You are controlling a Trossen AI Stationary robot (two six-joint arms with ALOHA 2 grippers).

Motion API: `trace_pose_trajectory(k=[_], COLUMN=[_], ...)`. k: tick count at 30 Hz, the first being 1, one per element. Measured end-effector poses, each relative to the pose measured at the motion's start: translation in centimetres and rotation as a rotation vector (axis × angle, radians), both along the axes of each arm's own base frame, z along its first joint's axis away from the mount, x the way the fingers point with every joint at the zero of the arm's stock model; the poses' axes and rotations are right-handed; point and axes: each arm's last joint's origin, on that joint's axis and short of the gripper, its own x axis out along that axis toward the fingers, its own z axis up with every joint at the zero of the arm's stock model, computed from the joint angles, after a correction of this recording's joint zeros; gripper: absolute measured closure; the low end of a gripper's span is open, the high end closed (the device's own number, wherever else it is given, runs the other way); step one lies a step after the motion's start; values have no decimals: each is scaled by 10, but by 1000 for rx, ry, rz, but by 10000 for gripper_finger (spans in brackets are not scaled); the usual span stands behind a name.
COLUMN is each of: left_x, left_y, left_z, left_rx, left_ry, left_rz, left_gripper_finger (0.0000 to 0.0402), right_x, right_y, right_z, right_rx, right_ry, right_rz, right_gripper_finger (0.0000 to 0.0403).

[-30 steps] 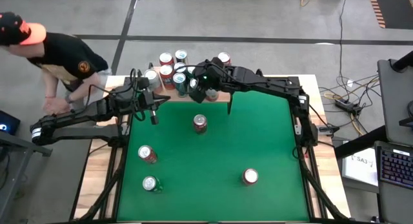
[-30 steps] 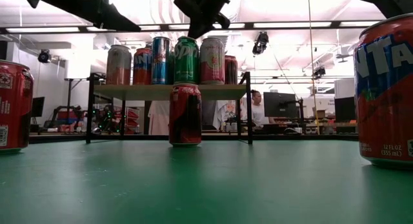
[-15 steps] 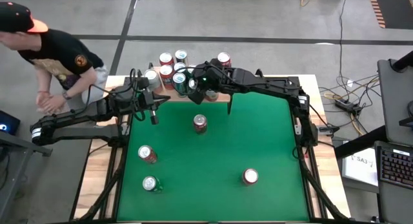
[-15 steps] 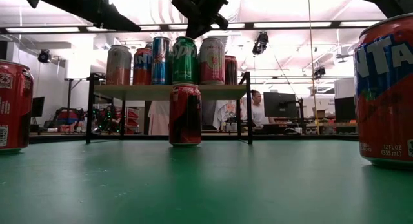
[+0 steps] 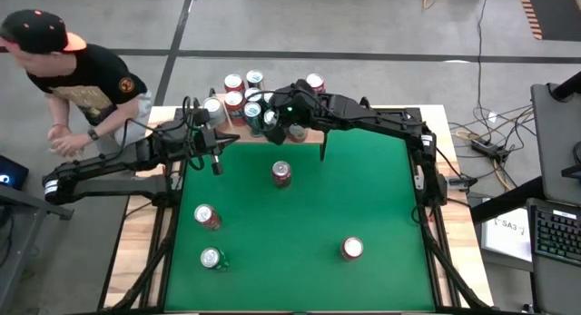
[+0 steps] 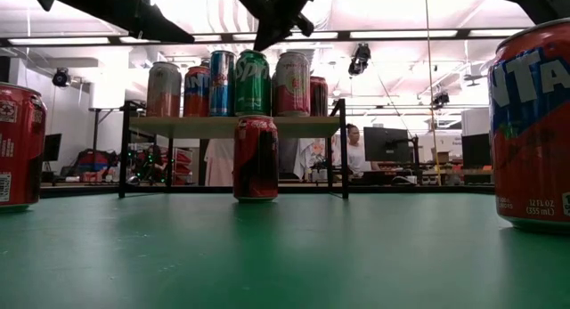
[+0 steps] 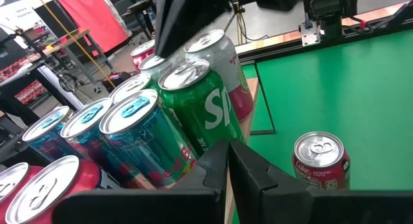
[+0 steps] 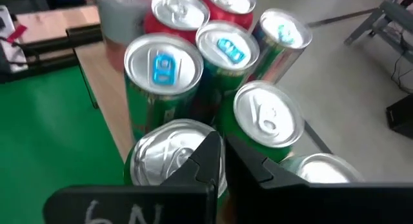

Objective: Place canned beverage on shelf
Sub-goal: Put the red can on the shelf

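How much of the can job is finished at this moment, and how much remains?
Done: a group of cans stands on the shelf, including a green can. In hand: nothing; the right gripper hovers shut above the shelf cans, and the left gripper waits shut near the shelf's left end. Left: four cans on the green table, such as the red can nearest the shelf.

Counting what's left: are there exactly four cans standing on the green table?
Yes, the high view shows four cans on the green table.

Four cans (image 5: pixel 280 173) stand in front of the shelf (image 6: pixel 312 126), at least six more crowd on top of it; two arms (image 5: pixel 372 120), one person (image 5: pixel 82 79).
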Motion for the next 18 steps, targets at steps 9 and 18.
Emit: trace_pose_trajectory(k=[9,18], left_x=[0,0], left_y=[0,0], left_z=[0,0], left_rx=[0,0], left_ry=[0,0], left_rz=[0,0], left_gripper_finger=[402,402], right_x=[-31,-52], right_y=[-25,-54], right_z=[23,11], right_rx=[112,215], right_ry=[12,83], right_rz=[-160,-323], right_gripper_finger=[390,390])
